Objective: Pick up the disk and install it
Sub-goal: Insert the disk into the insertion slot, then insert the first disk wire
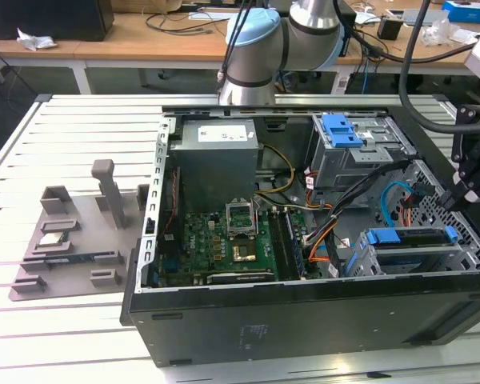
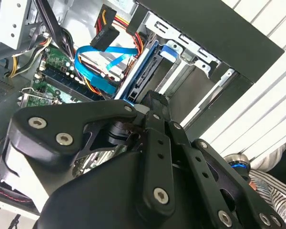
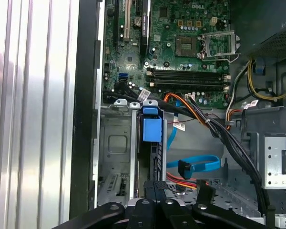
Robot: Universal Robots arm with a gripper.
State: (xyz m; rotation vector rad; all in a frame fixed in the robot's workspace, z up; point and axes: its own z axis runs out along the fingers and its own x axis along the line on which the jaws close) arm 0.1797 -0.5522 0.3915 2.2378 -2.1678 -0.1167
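Observation:
The disk (image 1: 408, 238) stands on edge in the drive cage (image 1: 384, 260) at the near corner of the open computer case, on the exterior view's right. Its blue carrier tab (image 3: 151, 129) sits between the cage's metal walls, and its dark edge (image 2: 145, 78) shows in the second wrist view. My gripper (image 1: 450, 202) hangs just above the disk's outer end with its black fingers (image 2: 155, 143) drawn together, shut. In the first wrist view my gripper (image 3: 155, 185) is lined up with the disk's edge. I cannot tell whether the tips touch the disk.
The black computer case (image 1: 304, 320) lies open on a slatted metal table (image 1: 80, 136). Inside are the motherboard (image 1: 224, 240), a power supply (image 1: 216, 156), an upper cage with a blue bracket (image 1: 342, 130), and blue and orange cables (image 3: 195, 164). A grey fixture tray (image 1: 64, 240) lies on the exterior view's left.

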